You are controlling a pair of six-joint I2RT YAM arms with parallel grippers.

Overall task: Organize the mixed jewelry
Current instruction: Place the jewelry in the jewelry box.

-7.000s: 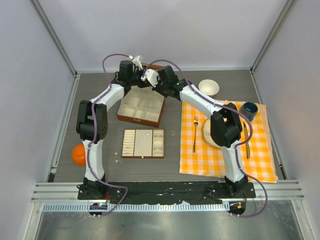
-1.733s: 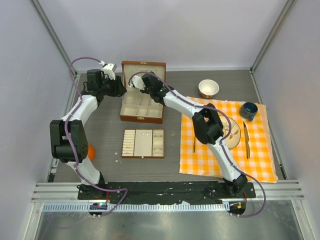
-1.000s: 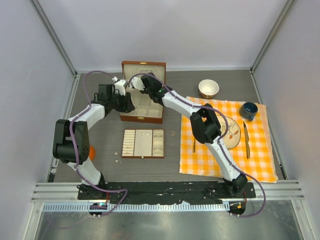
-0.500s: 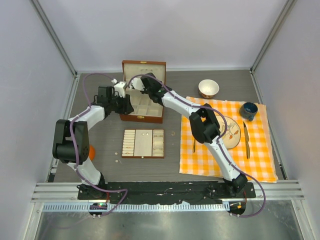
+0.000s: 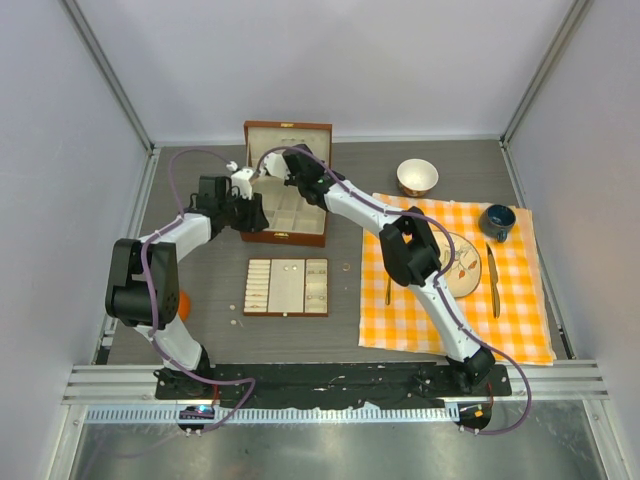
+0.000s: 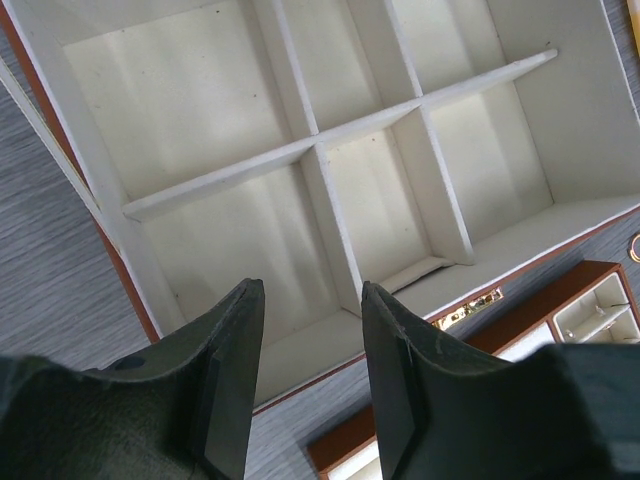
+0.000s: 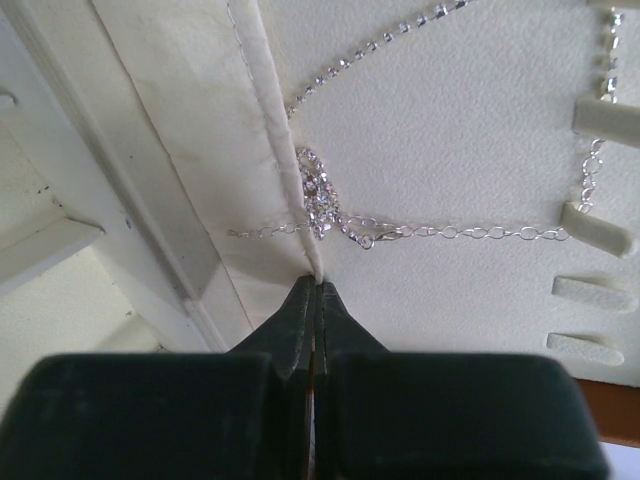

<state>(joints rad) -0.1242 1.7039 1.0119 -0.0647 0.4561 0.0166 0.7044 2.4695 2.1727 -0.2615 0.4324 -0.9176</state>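
Silvery chain [image 7: 320, 205], cream lining [image 7: 450, 120] — just beyond right tool [image 7: 315, 287]

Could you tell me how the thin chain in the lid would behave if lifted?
The chain looks finely linked, so it would probably droop limply and feel light. It reaches a lid tab, so it may snag there.

Lab enclosure, white panels [image 5: 340, 60], aluminium frame [image 5: 110, 72]
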